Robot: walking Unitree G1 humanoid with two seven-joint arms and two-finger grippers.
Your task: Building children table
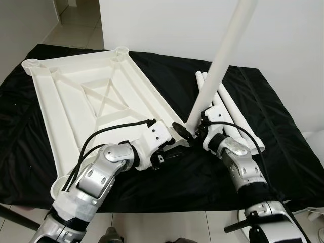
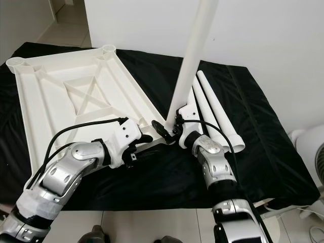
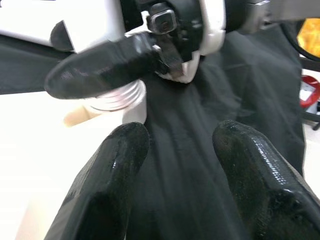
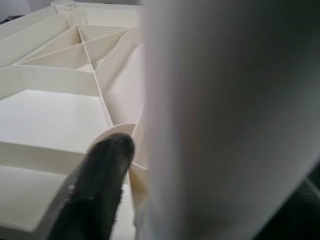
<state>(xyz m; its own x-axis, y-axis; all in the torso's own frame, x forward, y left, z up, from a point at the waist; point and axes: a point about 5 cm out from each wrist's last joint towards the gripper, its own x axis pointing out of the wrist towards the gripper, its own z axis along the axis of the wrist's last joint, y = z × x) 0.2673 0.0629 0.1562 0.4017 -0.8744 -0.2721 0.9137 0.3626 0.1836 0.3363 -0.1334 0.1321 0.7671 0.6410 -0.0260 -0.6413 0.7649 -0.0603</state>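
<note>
A white plastic tabletop [image 1: 96,96] lies upside down on a black cloth [image 1: 283,131] spread over a table, its ribbed underside and round corner sockets facing up. At its near corner the right claw [image 1: 195,132] grips a long white table leg [image 1: 225,53], holding the tube tilted, its lower end at the tabletop's edge and its upper end running out of the top of the frame. The left claw [image 1: 178,132] reaches in beside it from the robot's left; the head views do not settle how its fingers stand. The left wrist view does: its two glossy black fingers [image 3: 112,165] are spread apart over the black cloth with nothing between them, and just ahead of them sit the leg's ridged, threaded end [image 3: 117,102] and one black finger of the right claw. The right wrist view adds the grip from close up, a blurred white wall of tube beside one dark finger [image 4: 100,175], with the tabletop's cream ribs and a far corner socket beyond. The head views show the spare legs [image 2: 215,109], lying side by side on the cloth to the right of the held one. Pale floor tiles [image 1: 167,225] border the cloth in front, a white wall [image 2: 263,30] stands behind, and a white fan [image 2: 314,167] sits at the far right.
</note>
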